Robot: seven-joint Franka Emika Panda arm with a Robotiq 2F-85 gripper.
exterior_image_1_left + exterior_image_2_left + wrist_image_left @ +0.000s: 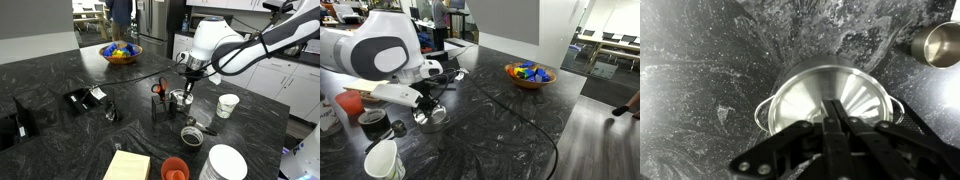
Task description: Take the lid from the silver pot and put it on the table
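The lid (802, 95), a shiny steel disc, was seen seated on the two-handled silver pot (762, 109), which stood on the black table (700, 60). The gripper (836, 108) was poised over the lid's centre, its jaws drawn together; whether anything was pinched could not be told.

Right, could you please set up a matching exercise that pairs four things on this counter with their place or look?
Things:
1. lid
2. bowl
3. paper cup
4. canister

Descriptions:
A. white, standing upright
B. holds bright multicoloured pieces
C. sits on the silver pot, right under the gripper
D. white, standing next to the orange cup

Pairs: 1-C; 2-B; 3-A; 4-D
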